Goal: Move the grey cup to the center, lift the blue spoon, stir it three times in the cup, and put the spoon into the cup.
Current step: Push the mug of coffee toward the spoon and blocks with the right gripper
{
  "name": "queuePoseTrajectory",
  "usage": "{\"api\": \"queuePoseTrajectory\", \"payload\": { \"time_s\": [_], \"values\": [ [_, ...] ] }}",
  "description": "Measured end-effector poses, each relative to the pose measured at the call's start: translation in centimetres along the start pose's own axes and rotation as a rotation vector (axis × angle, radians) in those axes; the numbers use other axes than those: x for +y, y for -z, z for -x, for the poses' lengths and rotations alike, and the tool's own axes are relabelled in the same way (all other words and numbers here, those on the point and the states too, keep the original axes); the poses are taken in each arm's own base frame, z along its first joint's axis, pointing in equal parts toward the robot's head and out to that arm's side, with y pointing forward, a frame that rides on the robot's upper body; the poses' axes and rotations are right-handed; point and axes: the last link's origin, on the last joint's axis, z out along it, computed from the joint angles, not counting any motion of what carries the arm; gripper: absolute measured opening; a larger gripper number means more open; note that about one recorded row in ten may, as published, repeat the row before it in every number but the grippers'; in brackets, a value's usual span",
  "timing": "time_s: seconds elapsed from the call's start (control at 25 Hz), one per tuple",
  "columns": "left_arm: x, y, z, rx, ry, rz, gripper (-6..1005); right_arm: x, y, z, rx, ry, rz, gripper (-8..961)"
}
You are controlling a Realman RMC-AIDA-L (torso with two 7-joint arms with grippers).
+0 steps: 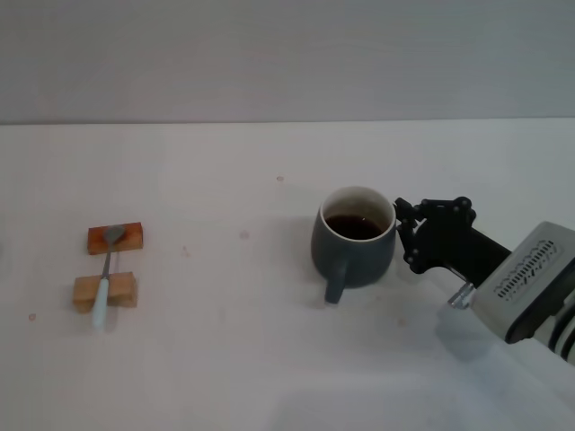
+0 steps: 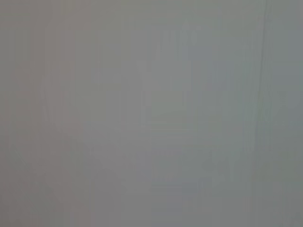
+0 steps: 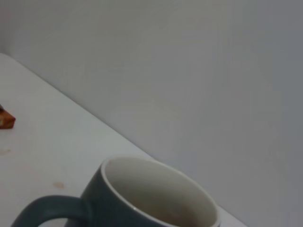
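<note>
The grey cup stands right of the table's middle, its handle turned toward the front, with dark liquid inside. In the right wrist view the grey cup fills the lower edge, its cream inner wall showing. My right gripper sits shut just beside the cup's right wall, its black fingers by the rim, with nothing between them. Far to the left lies the blue spoon, its metal bowl on an orange block and its pale handle across a tan block. The left gripper is out of view.
The white table runs back to a pale wall. A corner of the orange block shows in the right wrist view. The left wrist view holds only a plain grey surface.
</note>
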Motion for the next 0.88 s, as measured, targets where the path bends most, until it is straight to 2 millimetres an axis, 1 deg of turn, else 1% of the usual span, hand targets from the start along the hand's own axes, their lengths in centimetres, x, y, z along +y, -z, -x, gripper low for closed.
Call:
{"api": "queuePoseTrajectory", "payload": {
  "time_s": [0.36,0.68,0.88],
  "values": [
    [0.2,-0.1,-0.1,0.005,0.003,0.006,752,0.9,-0.9,1.3,-0.037,0.003,0.034,50],
    [0.1,0.5,-0.3,0.026,-0.002,0.014,750,1.5,-1.2,1.8,-0.052,-0.005,0.05,50],
    [-0.1,0.8,-0.4,0.034,-0.005,0.011,749,2.2,-1.3,2.2,-0.063,-0.015,0.068,50]
  ]
}}
